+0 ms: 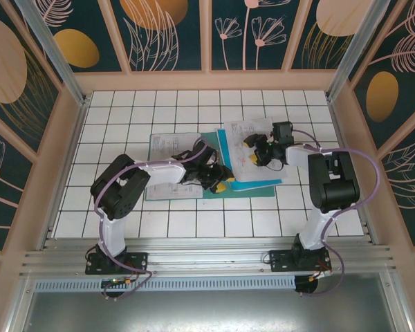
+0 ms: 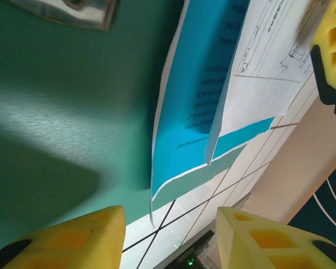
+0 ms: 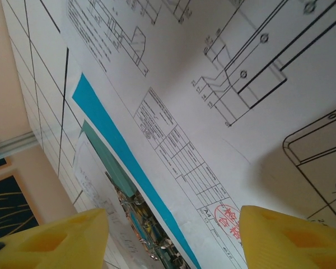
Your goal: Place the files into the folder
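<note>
Near edge of the folder (image 2: 61,112): your left gripper (image 2: 169,232) hangs low over it. Its ribbed yellow fingers are apart, with only the folder's edge and the tiled table (image 1: 194,221) showing between them. Nothing is gripped. It is likely lined up to catch the cover's edge.

Folder: thin, flat teal card, matte with a faint sheen.

On the folder's right part: cyan sheet (image 2: 190,112) with black print; one edge looks lifted.

On top of that: the files (image 3: 213,112), thin white paper with grey line drawings and a red stamp. They lie on the folder, not inside it, as far as you can judge.

Farther on, over the files: your right gripper (image 3: 171,241), jaws wide and holding nothing, close above the paper. It is probably there to pin or slide the sheets.
</note>
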Motion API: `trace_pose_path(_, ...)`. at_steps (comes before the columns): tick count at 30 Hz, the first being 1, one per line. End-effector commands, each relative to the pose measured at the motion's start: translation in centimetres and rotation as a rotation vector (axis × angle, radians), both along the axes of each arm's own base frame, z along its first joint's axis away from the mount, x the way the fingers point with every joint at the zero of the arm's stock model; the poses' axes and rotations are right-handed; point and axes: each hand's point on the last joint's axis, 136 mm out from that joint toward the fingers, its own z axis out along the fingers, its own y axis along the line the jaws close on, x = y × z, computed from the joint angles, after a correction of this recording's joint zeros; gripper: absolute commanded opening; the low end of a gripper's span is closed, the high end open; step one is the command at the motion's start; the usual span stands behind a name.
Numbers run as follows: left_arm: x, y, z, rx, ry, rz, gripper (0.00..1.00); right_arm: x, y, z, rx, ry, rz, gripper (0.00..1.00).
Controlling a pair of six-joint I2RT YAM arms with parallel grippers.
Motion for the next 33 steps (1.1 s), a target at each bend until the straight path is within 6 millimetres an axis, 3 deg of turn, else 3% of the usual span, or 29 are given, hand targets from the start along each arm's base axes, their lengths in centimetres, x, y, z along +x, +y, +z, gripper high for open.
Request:
trace_pose_path(1,-0.1,-1.7,0.0,-0.047,0.026,0.001,0.46,-1.4,0.7,-1.7,0.028,0.051,0.009,0.63)
trace_pose_path(8,-0.1,-1.6,-1.2,-0.023,0.034,0.021,0.44,-2.7,0.7,-2.4,0.021,0.073,0.028,0.63)
trace_pose_path(33,0.3,-1.6,-1.5,-0.008,0.019,0.029,0.34,-6.5,1.9,-3.2,0.014,0.099,0.09,0.63)
